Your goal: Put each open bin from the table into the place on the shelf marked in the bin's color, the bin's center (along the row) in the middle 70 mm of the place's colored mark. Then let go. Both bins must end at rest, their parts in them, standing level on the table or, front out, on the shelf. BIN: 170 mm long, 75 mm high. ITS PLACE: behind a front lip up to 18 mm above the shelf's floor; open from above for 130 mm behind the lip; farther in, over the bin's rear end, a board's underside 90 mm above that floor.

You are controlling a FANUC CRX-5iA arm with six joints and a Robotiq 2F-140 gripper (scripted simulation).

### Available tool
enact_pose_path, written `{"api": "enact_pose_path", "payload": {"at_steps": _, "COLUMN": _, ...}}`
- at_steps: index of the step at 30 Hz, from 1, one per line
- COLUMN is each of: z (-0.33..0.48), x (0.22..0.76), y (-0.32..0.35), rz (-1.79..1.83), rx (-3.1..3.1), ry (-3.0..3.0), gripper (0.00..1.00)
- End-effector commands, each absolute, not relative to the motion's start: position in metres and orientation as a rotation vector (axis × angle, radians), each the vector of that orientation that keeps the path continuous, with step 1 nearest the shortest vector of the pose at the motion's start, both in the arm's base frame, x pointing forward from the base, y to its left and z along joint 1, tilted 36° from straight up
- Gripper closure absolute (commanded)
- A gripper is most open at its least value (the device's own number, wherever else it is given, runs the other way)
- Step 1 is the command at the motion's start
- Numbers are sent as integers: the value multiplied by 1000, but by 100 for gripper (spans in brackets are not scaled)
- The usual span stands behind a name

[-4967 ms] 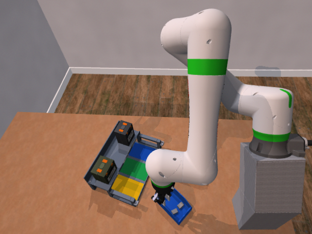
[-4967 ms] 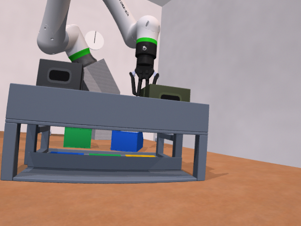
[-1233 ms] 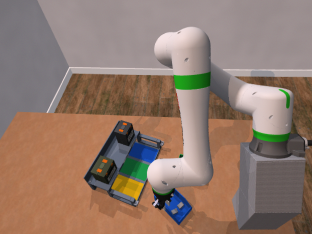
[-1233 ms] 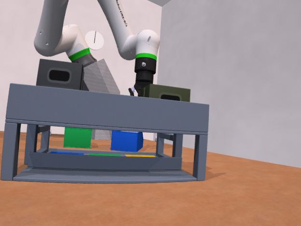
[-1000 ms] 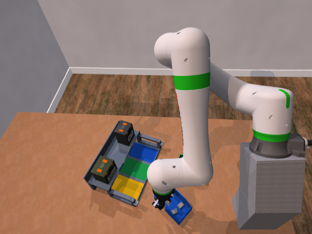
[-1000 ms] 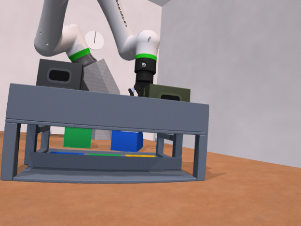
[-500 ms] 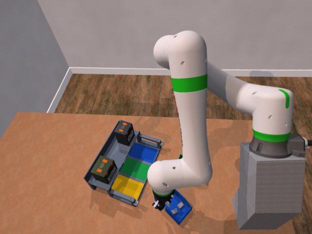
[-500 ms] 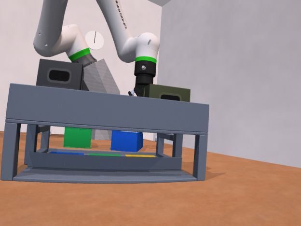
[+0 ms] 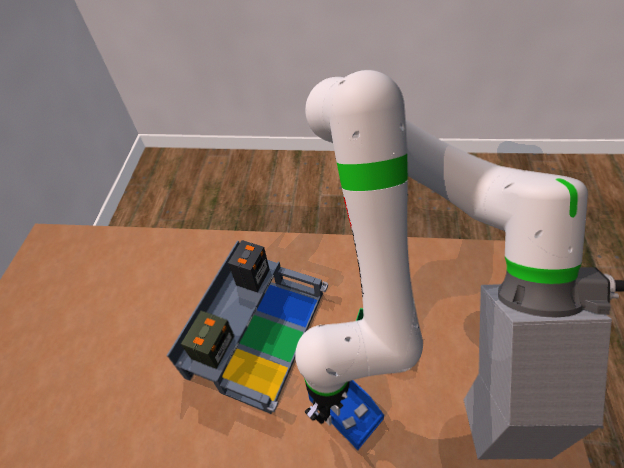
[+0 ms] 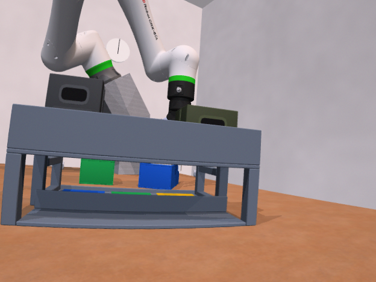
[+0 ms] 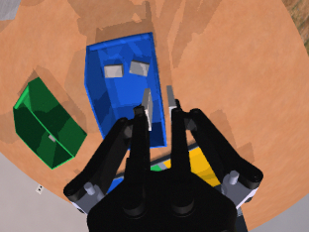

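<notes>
The blue bin stands on the table in front of the shelf's yellow end, with two grey parts inside; it also shows in the wrist view and in the exterior view. My gripper points down over the bin's long side wall, its fingers a narrow gap apart with one tip on each side of the wall, not clamped on it. In the top view the gripper is at the bin's shelf-side edge. The green bin stands on the table nearby, apart from the blue one.
The grey shelf has blue, green and yellow marks. A black box and an olive box sit on its top board. The arm's grey pedestal stands at the right.
</notes>
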State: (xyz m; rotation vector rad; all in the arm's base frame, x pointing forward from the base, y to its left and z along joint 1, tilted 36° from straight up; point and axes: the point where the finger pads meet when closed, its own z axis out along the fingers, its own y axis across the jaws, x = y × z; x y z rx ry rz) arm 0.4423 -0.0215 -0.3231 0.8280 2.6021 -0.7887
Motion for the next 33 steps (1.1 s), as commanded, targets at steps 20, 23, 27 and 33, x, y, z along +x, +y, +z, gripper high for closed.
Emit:
{"api": "enact_pose_path", "payload": {"at_steps": 20, "z": -333, "x": 444, "y": -28, "rz": -788, "rx": 828, "ry": 2602, "gripper": 85}}
{"api": "enact_pose_path", "payload": {"at_steps": 23, "z": -333, "x": 444, "y": -28, "rz": -788, "rx": 828, "ry": 2602, "gripper": 85}}
{"api": "enact_pose_path", "payload": {"at_steps": 27, "z": -333, "x": 444, "y": -28, "rz": -788, "rx": 828, "ry": 2602, "gripper": 85}}
{"api": "enact_pose_path", "payload": {"at_steps": 33, "z": -333, "x": 444, "y": -28, "rz": -788, "rx": 828, "ry": 2602, "gripper": 85}}
